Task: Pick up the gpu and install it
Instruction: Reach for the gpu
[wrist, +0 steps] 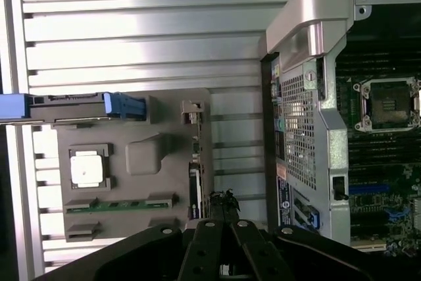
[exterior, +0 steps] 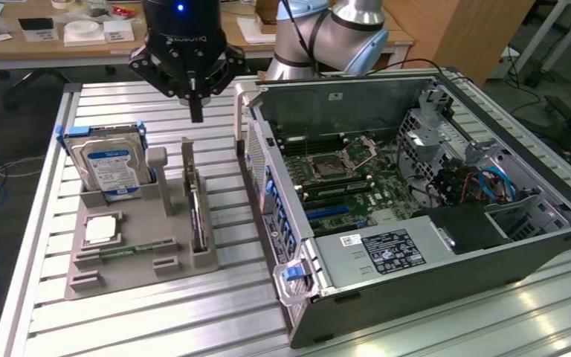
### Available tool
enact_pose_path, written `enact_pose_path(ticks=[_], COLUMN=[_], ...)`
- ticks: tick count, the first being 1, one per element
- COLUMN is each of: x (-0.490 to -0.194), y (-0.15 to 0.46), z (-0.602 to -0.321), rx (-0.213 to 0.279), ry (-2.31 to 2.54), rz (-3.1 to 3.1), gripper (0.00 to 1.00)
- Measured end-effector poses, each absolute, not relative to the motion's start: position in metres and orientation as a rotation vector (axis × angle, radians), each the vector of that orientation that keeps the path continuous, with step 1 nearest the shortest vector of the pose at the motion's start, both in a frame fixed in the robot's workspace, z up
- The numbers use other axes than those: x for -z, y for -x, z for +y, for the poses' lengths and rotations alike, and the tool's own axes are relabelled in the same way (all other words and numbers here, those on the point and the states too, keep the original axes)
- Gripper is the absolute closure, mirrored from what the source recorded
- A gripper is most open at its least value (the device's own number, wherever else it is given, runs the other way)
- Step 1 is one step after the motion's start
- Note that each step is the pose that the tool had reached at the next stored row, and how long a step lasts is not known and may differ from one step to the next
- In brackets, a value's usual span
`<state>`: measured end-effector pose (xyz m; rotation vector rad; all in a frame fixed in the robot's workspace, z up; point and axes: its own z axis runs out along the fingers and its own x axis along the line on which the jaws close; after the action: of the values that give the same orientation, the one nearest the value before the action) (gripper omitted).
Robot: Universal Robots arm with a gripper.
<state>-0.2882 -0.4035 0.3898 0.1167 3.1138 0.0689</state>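
in the exterior view your gripper (exterior: 195, 113) hangs with its jaws pressed together on nothing, above the far end of the gpu (exterior: 196, 216) and clear of it. the gpu stands on its long edge in the grey holder (exterior: 127, 279), on the holder's side toward the exterior view's right, just beside the open computer case (exterior: 523, 253). the hard drive (exterior: 110, 167) stands upright at the holder's far corner on the exterior view's left. if you descend with the jaws clenched like this, the tips would likely land on the card's top edge instead of straddling it, and could tip it or jam it in its slot. the case wall is close, so a wide opening or a sideways drift might clip it.

in the wrist view the gripper (wrist: 220, 218) sits over the gpu (wrist: 195, 185), seen edge-on, with the case (wrist: 309, 116) beside it. the card is dark and thin here, so i can't be sure the tips line up with its edge. an offset there would probably give a skewed grip, and a skewed card may not meet the motherboard slot squarely.
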Motion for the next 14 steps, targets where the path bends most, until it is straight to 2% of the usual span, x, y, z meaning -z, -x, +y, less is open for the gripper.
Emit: enact_pose_path(ticks=[14], x=[-0.39], y=[0.299], z=[-0.404], rx=[-0.069], ry=[-0.117], rz=[3.114], gripper=[0.89])
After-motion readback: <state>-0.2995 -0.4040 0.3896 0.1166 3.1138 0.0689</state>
